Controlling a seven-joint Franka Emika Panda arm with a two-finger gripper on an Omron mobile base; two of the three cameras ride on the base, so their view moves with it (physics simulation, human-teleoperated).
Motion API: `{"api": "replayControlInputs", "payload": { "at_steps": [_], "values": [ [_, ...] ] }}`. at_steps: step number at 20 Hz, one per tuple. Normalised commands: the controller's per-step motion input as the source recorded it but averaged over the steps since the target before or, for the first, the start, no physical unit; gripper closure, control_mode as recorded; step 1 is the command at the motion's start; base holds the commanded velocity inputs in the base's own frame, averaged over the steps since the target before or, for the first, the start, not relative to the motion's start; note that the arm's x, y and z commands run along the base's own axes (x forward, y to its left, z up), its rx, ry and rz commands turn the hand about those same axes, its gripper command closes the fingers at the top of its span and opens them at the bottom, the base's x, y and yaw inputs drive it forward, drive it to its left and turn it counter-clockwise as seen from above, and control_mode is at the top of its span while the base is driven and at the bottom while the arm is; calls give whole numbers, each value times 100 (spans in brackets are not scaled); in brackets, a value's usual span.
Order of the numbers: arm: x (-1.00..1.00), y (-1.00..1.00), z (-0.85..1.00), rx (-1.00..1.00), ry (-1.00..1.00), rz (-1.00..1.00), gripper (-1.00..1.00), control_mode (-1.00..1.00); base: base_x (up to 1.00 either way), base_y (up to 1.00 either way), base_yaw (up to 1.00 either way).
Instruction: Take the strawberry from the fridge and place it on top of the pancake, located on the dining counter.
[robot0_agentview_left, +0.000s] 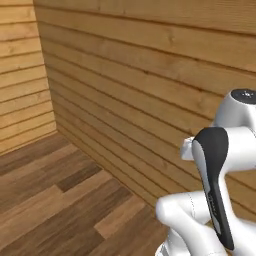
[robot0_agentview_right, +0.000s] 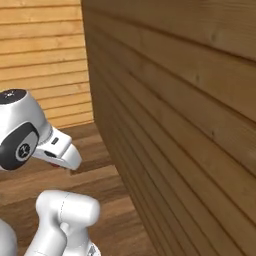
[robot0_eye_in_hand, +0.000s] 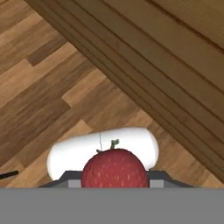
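Note:
The strawberry (robot0_eye_in_hand: 114, 168), red with a small green stem, sits at the bottom of the hand view, clamped between my gripper's (robot0_eye_in_hand: 114, 177) dark fingertips (robot0_eye_in_hand: 65, 176). The gripper is shut on it and points down at the wooden floor beside a wall. In the right base view the white hand (robot0_agentview_right: 59, 150) hangs off the folded arm at the left, low over the floor. The fridge, the pancake and the dining counter are out of view.
A wall of horizontal wooden planks (robot0_agentview_left: 150, 90) rises close in front of the arm and meets a second plank wall (robot0_agentview_left: 20, 75) in a corner at the left. Wooden floorboards (robot0_agentview_left: 55, 200) spread out below and to the left.

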Motion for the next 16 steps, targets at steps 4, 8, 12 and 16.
{"api": "replayControlInputs", "payload": {
  "at_steps": [4,8,12,16],
  "values": [
    [0,0,0,0,0,0,100,100,47,36,83],
    [0,0,0,0,0,0,100,100,48,4,90],
    [0,0,0,0,0,0,100,100,66,-8,91],
    [0,0,0,0,0,0,100,100,78,-21,87]
  ]
}}
